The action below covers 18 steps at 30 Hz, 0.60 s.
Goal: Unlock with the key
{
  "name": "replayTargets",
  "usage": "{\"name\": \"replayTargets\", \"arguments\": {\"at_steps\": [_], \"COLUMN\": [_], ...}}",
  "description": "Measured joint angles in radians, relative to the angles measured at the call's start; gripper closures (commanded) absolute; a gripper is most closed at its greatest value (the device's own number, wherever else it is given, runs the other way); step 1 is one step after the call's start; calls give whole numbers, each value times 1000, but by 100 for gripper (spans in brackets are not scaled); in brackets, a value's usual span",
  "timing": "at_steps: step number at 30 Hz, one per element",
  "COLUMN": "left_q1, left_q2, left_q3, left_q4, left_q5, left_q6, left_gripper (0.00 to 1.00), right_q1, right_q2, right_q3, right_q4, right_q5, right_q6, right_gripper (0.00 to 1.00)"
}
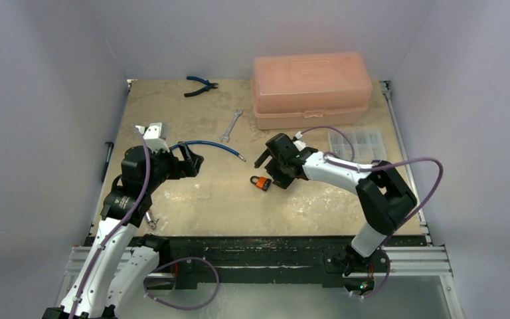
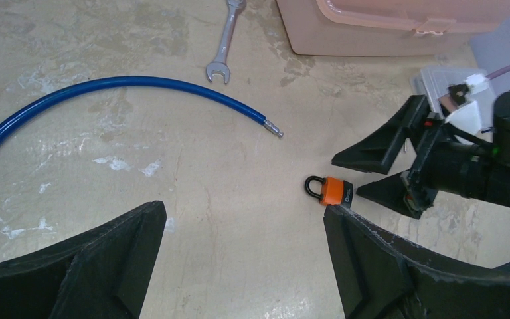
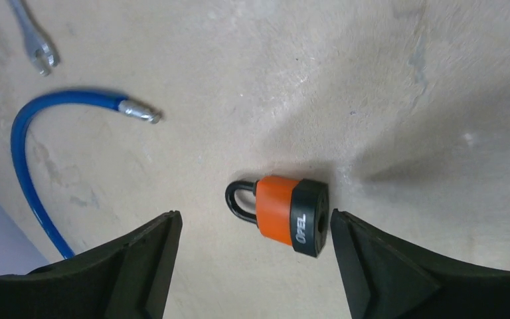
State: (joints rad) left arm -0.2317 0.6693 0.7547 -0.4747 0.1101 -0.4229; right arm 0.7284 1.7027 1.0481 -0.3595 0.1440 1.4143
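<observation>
A scuffed beige desk (image 1: pixel 192 199), streaked with pale marks, is boxed in by plain grey-lilac walls (image 1: pixel 46 80). A salmon-pink plastic toolbox (image 1: pixel 312 90) stands toward 1 o'clock. The orange-and-black padlock with a black shackle (image 1: pixel 261 182) lies flat near the desk's middle, shackle toward 9 o'clock. The right pincer (image 1: pixel 272 167) hangs over it spread wide, the lock between its fingers and ungripped. The left pincer (image 1: pixel 192 163), also spread and empty, sits well apart at 9 o'clock.
</observation>
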Motion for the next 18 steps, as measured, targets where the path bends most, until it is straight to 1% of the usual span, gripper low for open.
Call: {"name": "replayTargets", "arguments": {"at_steps": [3,5,7,9,13,16,18], "left_q1": [0,0,0,0,0,0,0], "left_q2": [0,1,4,8,20,26,28], "left_q3": [0,0,0,0,0,0,0], "left_q4": [-3,-4,-5,-5,-5,-5,-5], "left_q5": [-4,-6,-8,-10,-11,-13,-15], "left_q6": [0,0,0,0,0,0,0], "left_gripper": [4,4,4,4,4,4,4], "right_q1": [1,1,0,0,0,1,1], "right_q2": [-85,-135,-145,-125,-37,23,39], "right_q3": [-26,-43,-45,-41,-33,-31,-31], "right_q4": [2,22,60,102,165,181,190], "right_q5": [51,64,61,45,-37,-90,-133], "right_q6": [-113,-212,-333,-470,-673,-772,-809], "right_gripper": [19,20,20,21,21,21,21]}}
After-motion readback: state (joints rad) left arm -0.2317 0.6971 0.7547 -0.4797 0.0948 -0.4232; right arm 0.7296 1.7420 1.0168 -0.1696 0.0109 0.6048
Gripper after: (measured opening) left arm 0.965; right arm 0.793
